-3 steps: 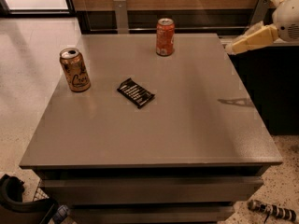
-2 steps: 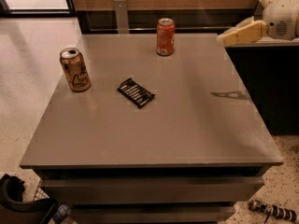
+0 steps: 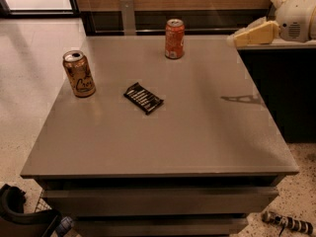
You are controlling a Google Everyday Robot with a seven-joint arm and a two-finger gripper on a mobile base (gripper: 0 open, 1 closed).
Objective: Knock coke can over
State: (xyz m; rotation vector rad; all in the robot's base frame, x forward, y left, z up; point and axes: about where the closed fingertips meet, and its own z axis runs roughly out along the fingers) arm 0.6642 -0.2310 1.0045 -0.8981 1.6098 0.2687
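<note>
The coke can is orange-red with a silver top and stands upright near the far edge of the grey table, about the middle. My gripper comes in from the upper right and hangs above the table's far right corner, pointing left toward the can. It is well to the right of the can and does not touch it. Its shadow lies on the right side of the table.
A gold-brown can with script lettering stands upright at the table's left. A dark snack bar lies flat left of centre. A dark counter adjoins the right side. A wooden wall runs along the back, with speckled floor around.
My gripper has moved left and slightly up, closer to the coke can. Its shadow on the table has shifted with it. The cans and the snack bar have not moved.
</note>
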